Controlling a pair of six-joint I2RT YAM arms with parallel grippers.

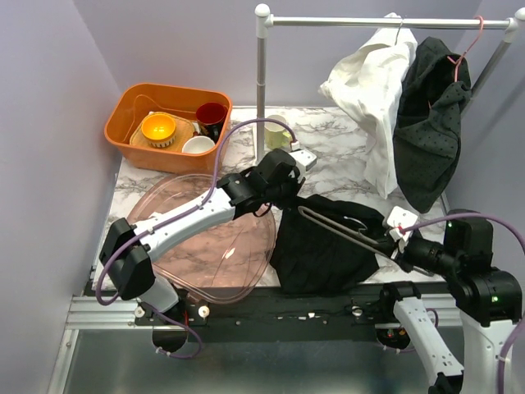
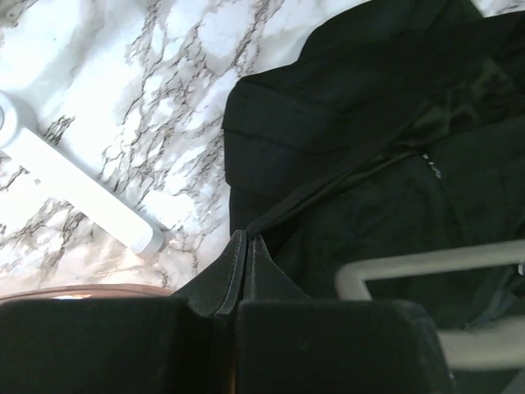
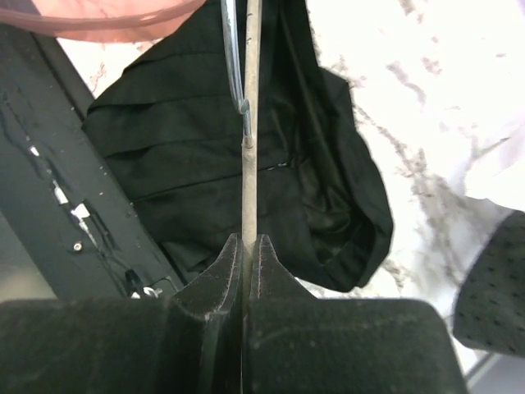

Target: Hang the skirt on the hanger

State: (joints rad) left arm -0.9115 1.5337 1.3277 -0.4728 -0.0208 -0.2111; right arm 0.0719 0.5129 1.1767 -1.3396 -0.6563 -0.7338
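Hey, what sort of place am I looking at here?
Probably a robot test booth staged as a wardrobe corner: robot arms bolted to a marble-pattern table, a clothes rail with hung garments, and plain lilac walls.

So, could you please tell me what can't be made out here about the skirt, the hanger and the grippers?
- Left wrist view: the left gripper and the skirt are both black, so how much cloth is pinched is unclear. The hanger is cut off by the right edge.
- Right wrist view: the hanger runs off the top edge beyond the right gripper, so its far end is unseen.
- Top view: the left gripper's body hides its fingertips.
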